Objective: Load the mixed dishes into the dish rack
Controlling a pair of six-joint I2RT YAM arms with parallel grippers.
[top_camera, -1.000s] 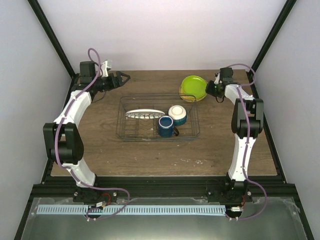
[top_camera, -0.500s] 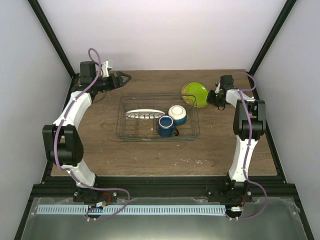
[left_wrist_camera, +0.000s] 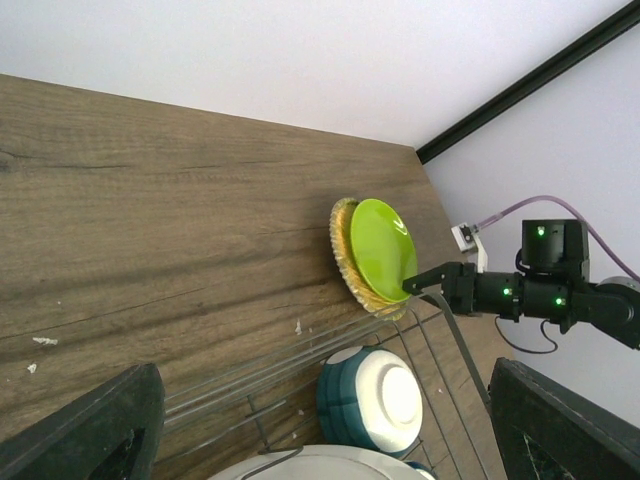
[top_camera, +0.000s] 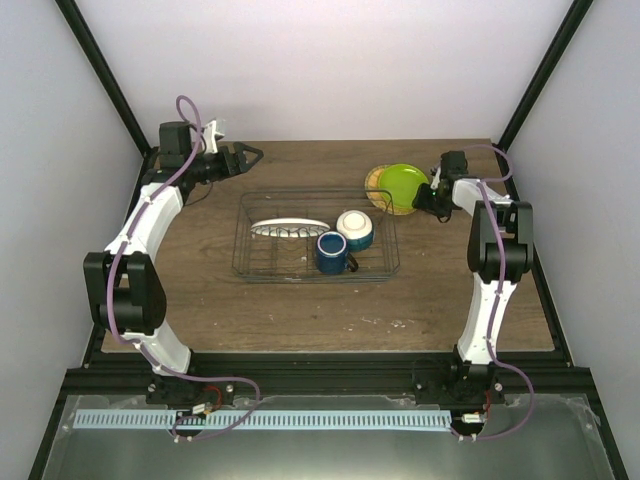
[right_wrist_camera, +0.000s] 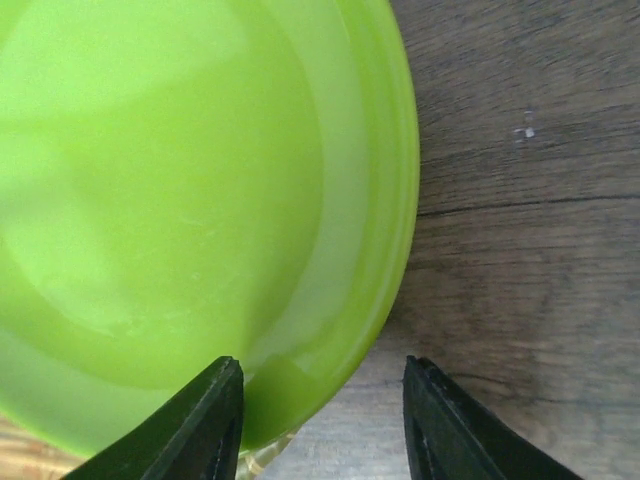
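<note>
Lime-green plate nearly flat on a yellow plate, green face up near right claw

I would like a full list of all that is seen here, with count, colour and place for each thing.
table: one, brown wood, under everything.
rack: one, dark grey wire, middle of the table.
striped plate: one, white with black stripes, in the rack's left part.
bowl: one, cream with blue base, in the rack's right part.
mug: one, dark blue, in the rack, before the bowl.
green plate: one, lime, on top of one yellow plate, at the rack's far right corner, outside it.
left arm: one, white and black, left side.
right arm: one, white and black, right side.
left tool: one, black, open, empty.
right tool: one, black, open, at the green plate's rim.
</note>
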